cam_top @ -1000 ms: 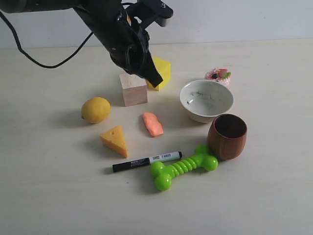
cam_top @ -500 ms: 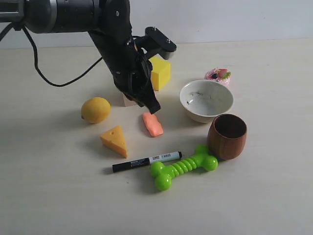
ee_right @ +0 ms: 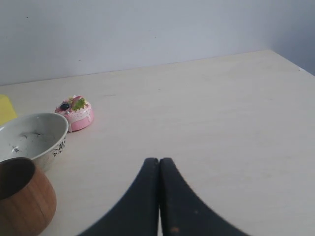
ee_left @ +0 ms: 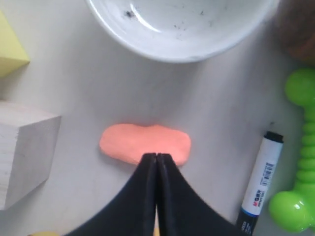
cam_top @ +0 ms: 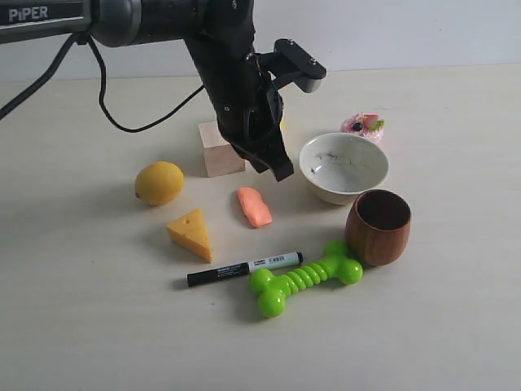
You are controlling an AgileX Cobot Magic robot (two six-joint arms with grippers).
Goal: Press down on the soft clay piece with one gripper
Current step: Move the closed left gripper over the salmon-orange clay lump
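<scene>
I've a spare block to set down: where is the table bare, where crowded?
Bare: the strip in front of the marker and green bone toy, the stretch left of the lemon and cheese wedge, and right of the wooden cup. Crowded: around the clay piece, by the left gripper.

My L gripper (cam_top: 282,173) hangs close by clay piece (cam_top: 255,206); lemon (cam_top: 159,182) left, bowl (cam_top: 338,192) right, marker (cam_top: 244,269) in front.

The black two-fingered gripper (cam_top: 281,171) of the dark PiPER arm (cam_top: 155,16) hangs tilted between a pale wooden cube (cam_top: 220,155) and a white ceramic bowl (cam_top: 348,189), its tip near the far-edge end of the small salmon-orange clay lump (cam_top: 255,207) lying mid-table.
</scene>
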